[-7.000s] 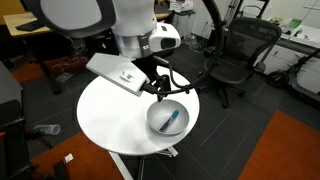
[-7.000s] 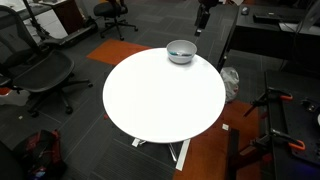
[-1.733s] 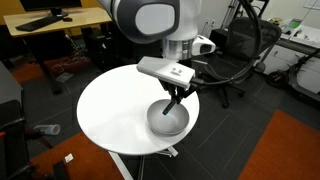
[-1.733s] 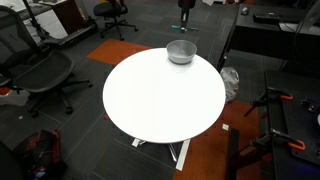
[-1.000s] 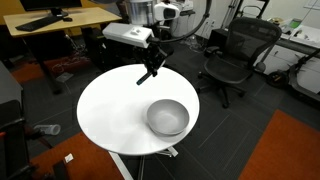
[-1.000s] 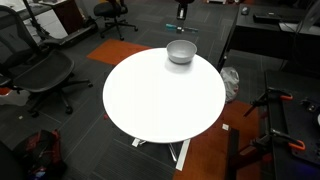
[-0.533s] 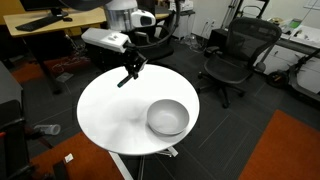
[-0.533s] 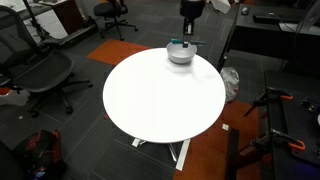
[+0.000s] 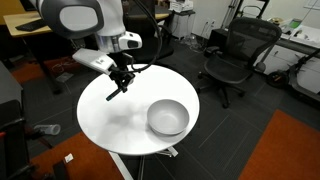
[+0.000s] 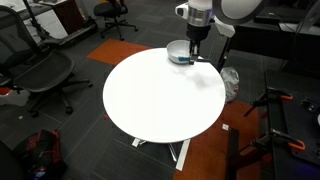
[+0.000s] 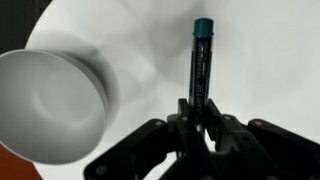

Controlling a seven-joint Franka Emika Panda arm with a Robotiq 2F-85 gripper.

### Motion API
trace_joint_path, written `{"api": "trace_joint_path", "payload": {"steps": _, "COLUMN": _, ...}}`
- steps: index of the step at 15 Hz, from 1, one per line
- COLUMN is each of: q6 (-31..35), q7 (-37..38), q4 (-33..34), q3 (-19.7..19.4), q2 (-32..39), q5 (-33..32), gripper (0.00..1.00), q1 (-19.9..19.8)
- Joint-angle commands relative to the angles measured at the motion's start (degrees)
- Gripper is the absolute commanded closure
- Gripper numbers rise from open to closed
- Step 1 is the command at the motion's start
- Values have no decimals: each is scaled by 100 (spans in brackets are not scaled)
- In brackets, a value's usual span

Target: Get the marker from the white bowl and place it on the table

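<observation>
1. A large round table [image 9: 110,130] with a white top stands in an office. The robot arm leans in over one side of it.
2. The gripper [image 9: 120,82] is clenched on the marker [image 9: 112,93], which sticks out sideways from the fingers, well above the tabletop.
3. In the wrist view the fingers [image 11: 215,120] pinch the marker's dark lower barrel. Its teal end points away over bare white table [image 11: 270,60].
4. The white bowl [image 9: 168,117] sits near the table's edge, well apart from the gripper and the marker.
5. In the wrist view the bowl lies off to one side of the marker, not touching it.
6. In an exterior view the gripper [image 10: 190,52] hangs close by the bowl [image 10: 176,47].
7. A black office chair [image 9: 232,55] stands beyond the table.
</observation>
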Motion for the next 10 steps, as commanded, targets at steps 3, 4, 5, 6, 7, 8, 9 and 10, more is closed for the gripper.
{"api": "trace_joint_path", "payload": {"steps": 3, "q6": 399, "q7": 583, "q4": -133, "q3": -67, "q2": 415, "q5": -191, "gripper": 95, "q1": 85}}
{"api": "trace_joint_path", "payload": {"steps": 4, "q6": 442, "q7": 676, "q4": -116, "q3": -97, "q2": 518, "q5": -223, "gripper": 95, "q1": 100}}
{"api": "trace_joint_path", "payload": {"steps": 5, "q6": 470, "q7": 818, "q4": -72, "q3": -130, "q2": 640, "q5": -246, "gripper": 95, "q1": 126}}
{"api": "trace_joint_path", "payload": {"steps": 6, "q6": 511, "q7": 940, "q4": -42, "q3": -168, "q2": 747, "q5": -283, "gripper": 95, "q1": 144}}
{"api": "trace_joint_path", "payload": {"steps": 7, "q6": 532, "q7": 1055, "q4": 2, "q3": -200, "q2": 855, "q5": -323, "gripper": 95, "q1": 164}}
{"api": "trace_joint_path", "payload": {"steps": 8, "q6": 545, "q7": 1157, "q4": 41, "q3": -233, "q2": 954, "q5": -354, "gripper": 95, "q1": 182}}
{"api": "trace_joint_path", "payload": {"steps": 9, "q6": 548, "q7": 1240, "q4": 93, "q3": -250, "q2": 1059, "q5": -361, "gripper": 95, "q1": 194}}
{"api": "trace_joint_path", "payload": {"steps": 10, "q6": 540, "q7": 1268, "q4": 132, "q3": -245, "q2": 1131, "q5": -337, "gripper": 95, "q1": 187}}
